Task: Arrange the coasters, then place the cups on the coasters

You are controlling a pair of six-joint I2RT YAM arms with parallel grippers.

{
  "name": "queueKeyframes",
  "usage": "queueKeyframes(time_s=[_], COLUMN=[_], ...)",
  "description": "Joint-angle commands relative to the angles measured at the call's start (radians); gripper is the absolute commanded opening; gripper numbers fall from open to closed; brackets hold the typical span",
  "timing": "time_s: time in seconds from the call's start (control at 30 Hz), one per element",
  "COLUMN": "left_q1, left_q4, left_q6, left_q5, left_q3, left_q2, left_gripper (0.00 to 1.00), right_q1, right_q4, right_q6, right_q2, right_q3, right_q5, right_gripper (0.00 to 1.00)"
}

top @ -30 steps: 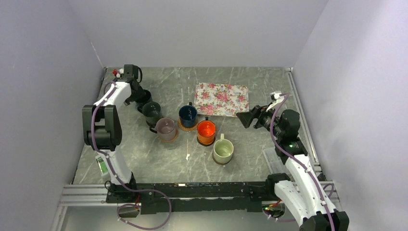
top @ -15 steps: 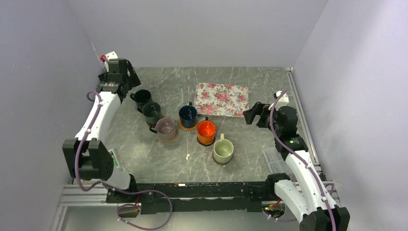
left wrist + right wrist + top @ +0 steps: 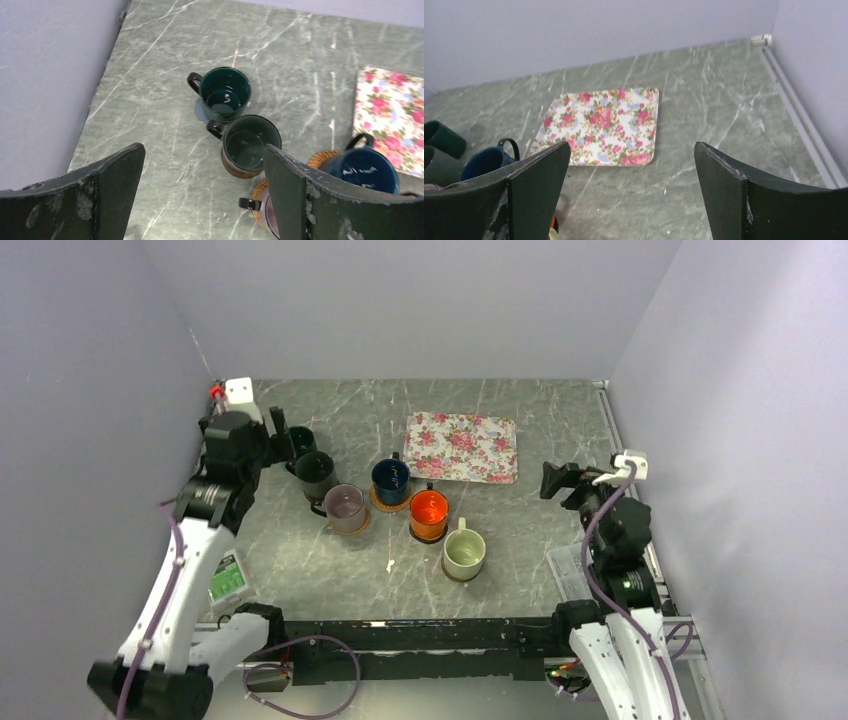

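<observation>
Both jaws spread, empty. Dark green cup (image 3: 225, 92) sits on grey-blue coaster (image 3: 199, 111), desk (image 3: 150, 75) far-left, just ahead of left jaws; right jaws well apart, facing floral mat (image 3: 601, 125). Left arm (image 3: 215, 495) nearer.

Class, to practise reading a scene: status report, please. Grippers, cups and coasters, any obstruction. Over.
Both open, empty: left gripper, right gripper. Six cups on coasters. Floral mat beyond the row, beside navy cup.
</observation>
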Motion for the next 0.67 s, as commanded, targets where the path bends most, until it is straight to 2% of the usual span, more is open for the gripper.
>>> queueKeyframes(time_s=[0.0,0.13,0.27,0.63], left_q1=[-0.004,-0.004,-0.004,-0.003], left_q4=[0.114,0.160,0.130,0.128], left_q6=[0.052,0.068,0.074,0.074], left_q5=[0.148,0.142,0.085,0.063], left_q3=[-0.097,-0.192,-0.203,-0.209], left_q2=[-0.165,-0.270,-0.302,-0.311], left_gripper=[0.94,0.94,0.94,0.94], right_q1=[-0.003,-0.003,-0.003,-0.003], right_q4=[0.104,0.141,0.145,0.142], right_q6=[-0.056,-0.072,-0.075,-0.087], right_q2=[-0.097,-0.181,-0.220,-0.183], right_q3=[-0.048,-0.099,-0.121,-0.110], right_q5=[0.019,0.000,0.007,-0.008], right_gripper=[1.00,1.00,1.00,1.00])
